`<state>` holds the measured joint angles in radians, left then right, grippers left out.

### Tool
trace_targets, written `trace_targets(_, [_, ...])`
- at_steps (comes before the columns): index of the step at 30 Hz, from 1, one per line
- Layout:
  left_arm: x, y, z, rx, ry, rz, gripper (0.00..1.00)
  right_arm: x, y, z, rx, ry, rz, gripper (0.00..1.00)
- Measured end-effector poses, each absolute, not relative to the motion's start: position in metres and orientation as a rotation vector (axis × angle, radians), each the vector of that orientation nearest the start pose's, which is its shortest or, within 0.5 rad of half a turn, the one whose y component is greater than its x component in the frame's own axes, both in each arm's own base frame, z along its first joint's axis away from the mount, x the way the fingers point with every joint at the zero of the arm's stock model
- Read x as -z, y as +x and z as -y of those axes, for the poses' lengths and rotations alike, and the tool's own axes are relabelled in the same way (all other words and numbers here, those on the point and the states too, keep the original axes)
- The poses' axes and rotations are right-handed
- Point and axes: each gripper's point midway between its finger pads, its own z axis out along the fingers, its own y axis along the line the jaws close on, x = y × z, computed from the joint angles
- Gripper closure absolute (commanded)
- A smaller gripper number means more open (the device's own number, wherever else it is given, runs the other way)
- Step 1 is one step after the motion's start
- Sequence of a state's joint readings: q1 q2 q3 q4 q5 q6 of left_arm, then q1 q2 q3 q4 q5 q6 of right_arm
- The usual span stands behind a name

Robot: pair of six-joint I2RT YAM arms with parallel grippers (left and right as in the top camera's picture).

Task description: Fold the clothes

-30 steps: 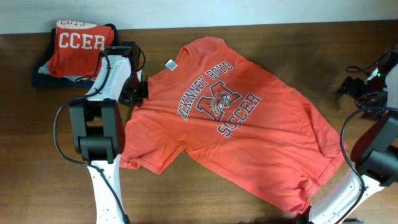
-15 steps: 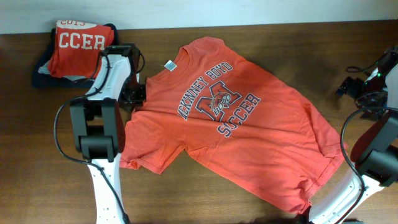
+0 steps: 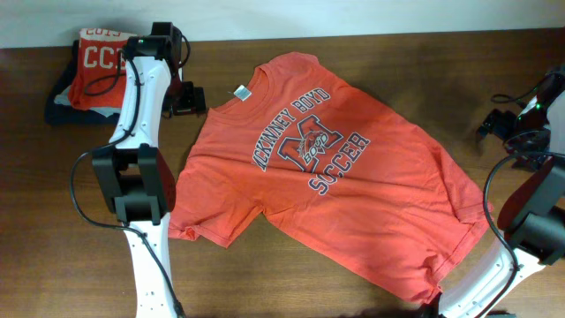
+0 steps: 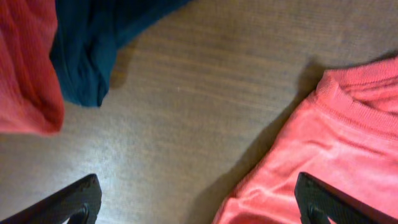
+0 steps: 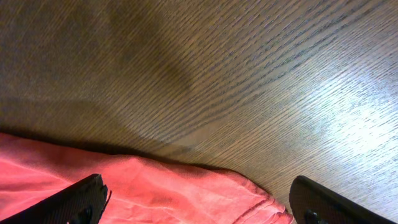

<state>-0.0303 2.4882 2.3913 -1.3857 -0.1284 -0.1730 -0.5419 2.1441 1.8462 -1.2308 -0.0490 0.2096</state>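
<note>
The orange-red T-shirt [image 3: 327, 168] lies spread flat and unfolded on the wooden table [image 3: 397, 62]. Its "McKinney Boyd Soccer" print [image 3: 309, 146] faces up and the white neck tag [image 3: 240, 92] shows at the collar. It sits on a slant, collar toward the far left and hem toward the near right.

The left gripper [image 3: 187, 97] hovers just left of the shirt's collar, apart from the cloth. In the left wrist view its fingers [image 4: 74, 202] stand wide apart over bare wood and hold nothing, with the shirt's ribbed edge [image 4: 348, 124] to one side.

Farther left of the T-shirt lies a folded red shirt [image 3: 97, 66] with white lettering, resting on a dark navy garment [image 3: 62, 106].

The right gripper [image 3: 494, 124] hangs beyond the T-shirt's right side, not touching it. Its fingers [image 5: 81, 199] are also spread wide and empty. The right wrist view shows a rumpled edge of the T-shirt [image 5: 155, 193] below them.
</note>
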Motion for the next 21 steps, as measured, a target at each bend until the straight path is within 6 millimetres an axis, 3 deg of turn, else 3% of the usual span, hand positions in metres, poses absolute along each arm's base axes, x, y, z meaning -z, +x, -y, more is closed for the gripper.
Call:
trace_targets(14, [-0.067,0.506,-0.006,-0.177,-0.225,-3.01,0.01,-0.075,0.369,0.212,-0.064,1.132,-2.875,0.01])
trace_targets(18, [-0.067,0.506,-0.006,-0.177,-0.225,-3.01,0.01,-0.076,0.377,0.217,-0.055,1.118,-2.842,0.01])
trace_targets(21, [-0.067,0.506,-0.006,-0.177,-0.225,-3.01,0.01,-0.075,0.365,0.206,-0.106,1.141,-2.895,0.01])
